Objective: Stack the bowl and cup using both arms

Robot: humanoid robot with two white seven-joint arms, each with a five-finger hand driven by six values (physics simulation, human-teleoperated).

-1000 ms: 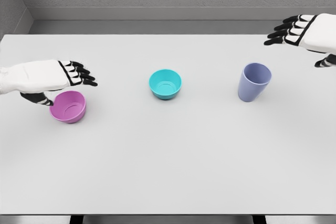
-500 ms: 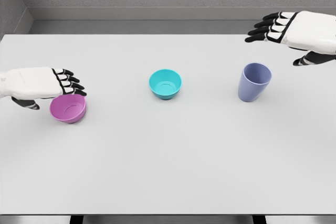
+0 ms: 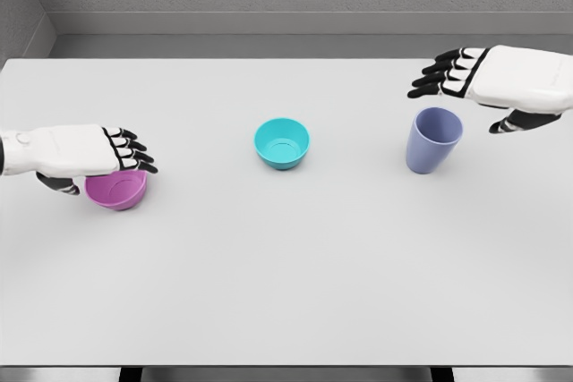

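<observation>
The table (image 3: 286, 292) fills nearly the whole frame, a pale flat top with three small vessels strung across its middle band, well apart from one another, which leaves each arm room to come at its own piece from its own side.

At the right of the frame the cup (image 3: 433, 140) stands upright on its base, mouth up, its long axis vertical with a slight lean in this view, tapering toward the bottom. The right hand (image 3: 488, 78) hangs above and just behind its rim with fingers spread and holding nothing, thumb dropped to the right of the cup (a pose that looks like the lead-in to a side grasp, in my judgement).

At the centre sits the teal bowl (image 3: 282, 142), mouth up, untouched, near neither hand; it reads as the likely base of the stack.

At the left the pink bowl (image 3: 117, 189) also rests mouth up, its axis vertical, wider than tall. The left hand (image 3: 85, 151) lies over its far rim, fingers reaching across the opening and thumb down at the outer left wall; whether it has truly clamped the rim I cannot tell
</observation>
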